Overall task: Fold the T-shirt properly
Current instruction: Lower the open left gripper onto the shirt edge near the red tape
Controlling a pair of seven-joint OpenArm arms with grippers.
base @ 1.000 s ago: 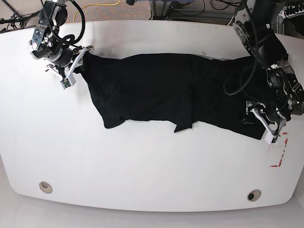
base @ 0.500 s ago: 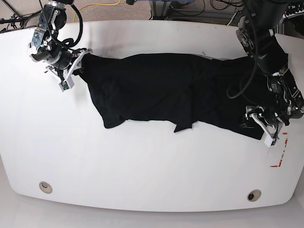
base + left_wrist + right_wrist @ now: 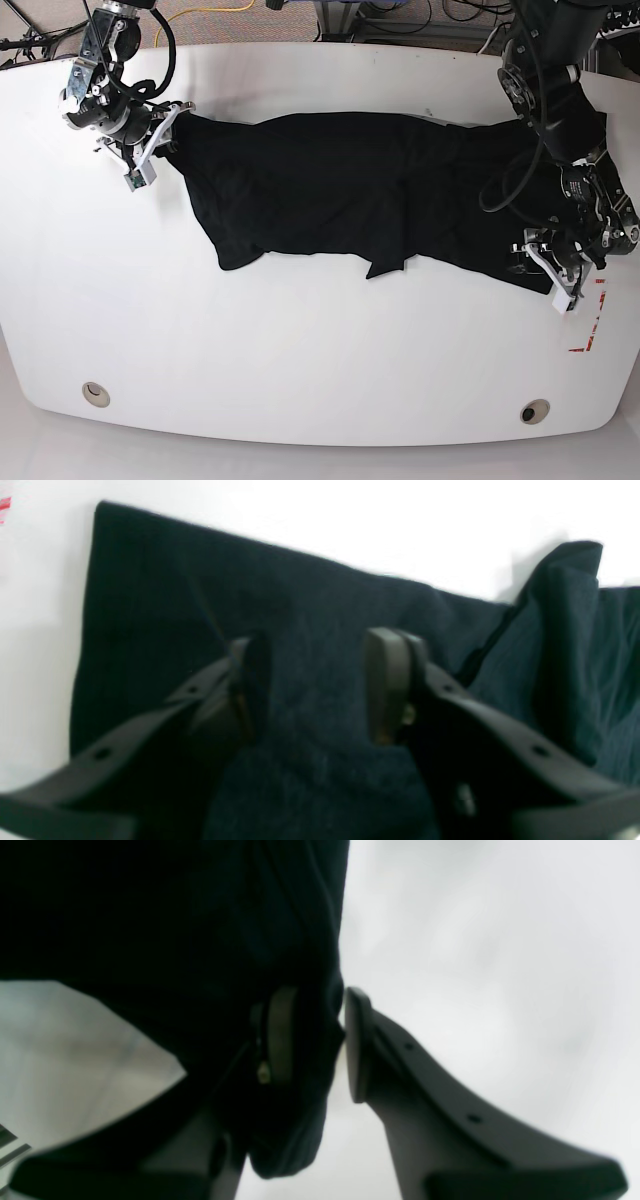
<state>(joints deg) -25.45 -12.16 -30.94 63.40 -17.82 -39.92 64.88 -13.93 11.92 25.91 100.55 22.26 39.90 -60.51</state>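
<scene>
The black T-shirt (image 3: 330,190) lies spread lengthwise across the white table (image 3: 300,340). At the far left of the base view my right gripper (image 3: 160,140) is shut on the shirt's edge. In the right wrist view the cloth (image 3: 175,915) is bunched between the right gripper's (image 3: 320,1040) pads and lifted a little off the table. At the right of the base view my left gripper (image 3: 545,268) hovers above the shirt's near right corner. In the left wrist view its fingers (image 3: 385,680) stand apart, above flat cloth (image 3: 310,605) close to the corner.
Red tape marks (image 3: 590,330) lie on the table just beyond the shirt's right corner. Two round holes (image 3: 96,393) (image 3: 535,411) sit near the front edge. Cables and equipment lie past the far edge. A fold of the shirt (image 3: 565,645) rises to the left of the left gripper.
The left gripper's jaws have narrowed over the shirt corner and the arm has dipped slightly. The right gripper, still holding the edge, has barely moved.
</scene>
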